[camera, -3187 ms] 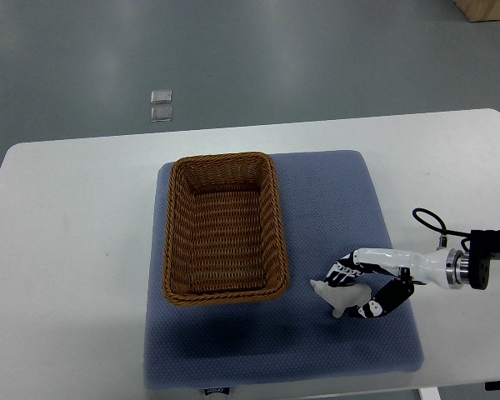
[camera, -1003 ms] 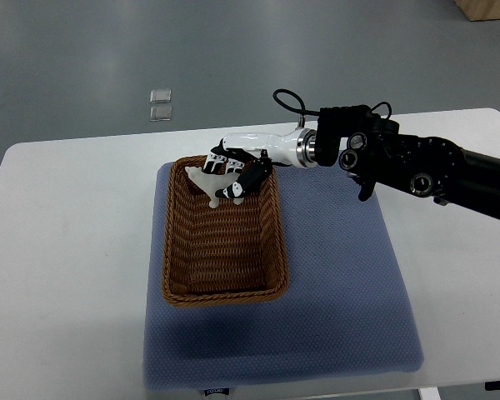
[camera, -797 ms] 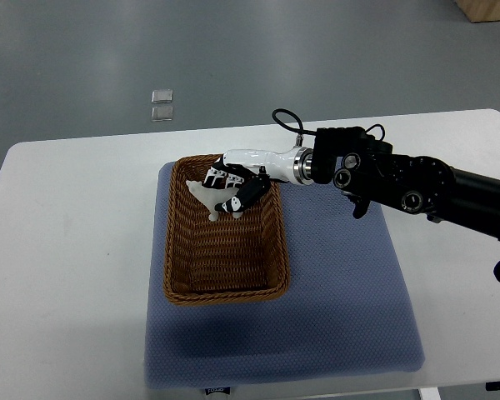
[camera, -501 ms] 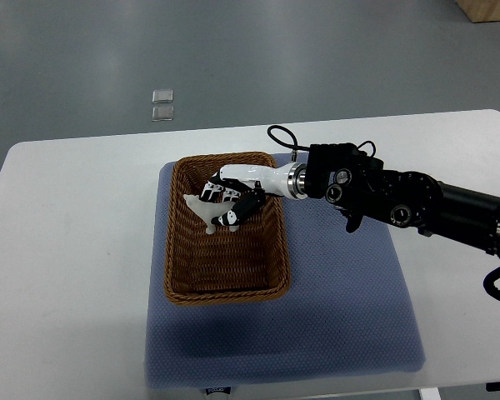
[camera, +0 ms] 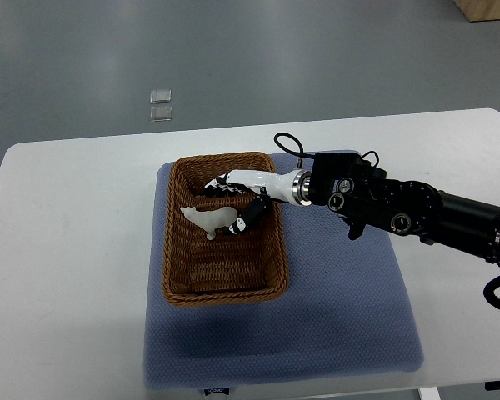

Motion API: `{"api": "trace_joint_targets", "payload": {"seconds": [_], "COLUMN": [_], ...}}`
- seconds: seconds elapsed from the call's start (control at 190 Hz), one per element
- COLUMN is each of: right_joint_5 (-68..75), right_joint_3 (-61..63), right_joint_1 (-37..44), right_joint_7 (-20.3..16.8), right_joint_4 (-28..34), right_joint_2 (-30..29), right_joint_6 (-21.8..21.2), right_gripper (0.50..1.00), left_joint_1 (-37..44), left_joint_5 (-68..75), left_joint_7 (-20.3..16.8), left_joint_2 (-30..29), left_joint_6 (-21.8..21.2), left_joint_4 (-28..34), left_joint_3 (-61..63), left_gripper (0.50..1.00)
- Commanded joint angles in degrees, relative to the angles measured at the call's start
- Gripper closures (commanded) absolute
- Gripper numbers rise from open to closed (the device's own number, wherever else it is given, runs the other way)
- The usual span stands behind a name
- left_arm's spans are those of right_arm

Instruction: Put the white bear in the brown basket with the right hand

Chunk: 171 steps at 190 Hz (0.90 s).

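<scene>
The white bear [camera: 208,218] (a small, pale figure with its snout toward nine o'clock and short legs below) lies inside the brown wicker basket [camera: 177,250], in its upper half. The right hand [camera: 237,202] is just at the bear's three o'clock side, fingers spread apart and gripping nothing. The basket sits on a blue mat [camera: 342,308] over a white table [camera: 67,275].

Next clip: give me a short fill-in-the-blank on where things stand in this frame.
1. The white bear lies inside the brown ____.
2. The basket sits on a ____ mat.
3. The robot hand over the basket comes in from the picture's ____ edge.

Missing words: basket; blue; right
</scene>
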<state>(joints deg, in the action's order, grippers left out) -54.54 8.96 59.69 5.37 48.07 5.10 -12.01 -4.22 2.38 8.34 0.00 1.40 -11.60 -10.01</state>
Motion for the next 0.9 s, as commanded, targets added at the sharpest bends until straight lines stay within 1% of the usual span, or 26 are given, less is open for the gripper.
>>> {"api": "trace_joint_targets", "payload": {"seconds": [0.0, 0.174, 0.306, 0.443, 0.575, 0.675, 0.749, 0.897], "right_joint_5": [0.22, 0.93, 1.28, 1.28, 4.27, 10.50, 14.90, 26.58], "right_joint_3": [0.44, 2.20, 7.38, 15.82, 28.74, 38.93, 43.25, 49.57], "right_joint_1": [0.43, 1.40, 1.40, 0.26, -5.19, -10.46, -13.54, -18.55], "right_joint_7": [-0.10, -0.10, -0.10, -0.01, -0.10, -0.01, 0.25, 0.96], "right_joint_4": [0.00, 0.09, 0.44, 0.53, 0.36, 0.36, 0.27, 0.09], "right_joint_2": [0.44, 1.93, 4.30, 6.41, 6.85, 6.42, 5.98, 4.40], "right_joint_6": [-0.30, -0.47, -1.35, -0.56, -0.47, -0.38, -0.12, 3.66], "right_gripper": [0.583, 0.579, 0.579, 0.579, 0.579, 0.579, 0.579, 0.579], "left_joint_1": [0.00, 0.00, 0.00, 0.00, 0.00, 0.00, 0.00, 0.00], "left_joint_5": [-0.01, -0.01, -0.01, -0.01, -0.01, -0.01, -0.01, -0.01], "left_joint_7": [0.01, 0.01, 0.01, 0.01, 0.01, 0.01, 0.01, 0.01], "left_joint_2": [0.00, 0.00, 0.00, 0.00, 0.00, 0.00, 0.00, 0.00], "left_joint_6": [0.00, 0.00, 0.00, 0.00, 0.00, 0.00, 0.00, 0.00], "left_joint_4": [0.00, -0.09, 0.00, 0.00, 0.00, 0.00, 0.00, -0.09], "left_joint_3": [0.00, 0.00, 0.00, -0.09, -0.09, -0.09, -0.09, -0.09], "left_gripper": [0.500, 0.500, 0.500, 0.500, 0.500, 0.500, 0.500, 0.500]}}
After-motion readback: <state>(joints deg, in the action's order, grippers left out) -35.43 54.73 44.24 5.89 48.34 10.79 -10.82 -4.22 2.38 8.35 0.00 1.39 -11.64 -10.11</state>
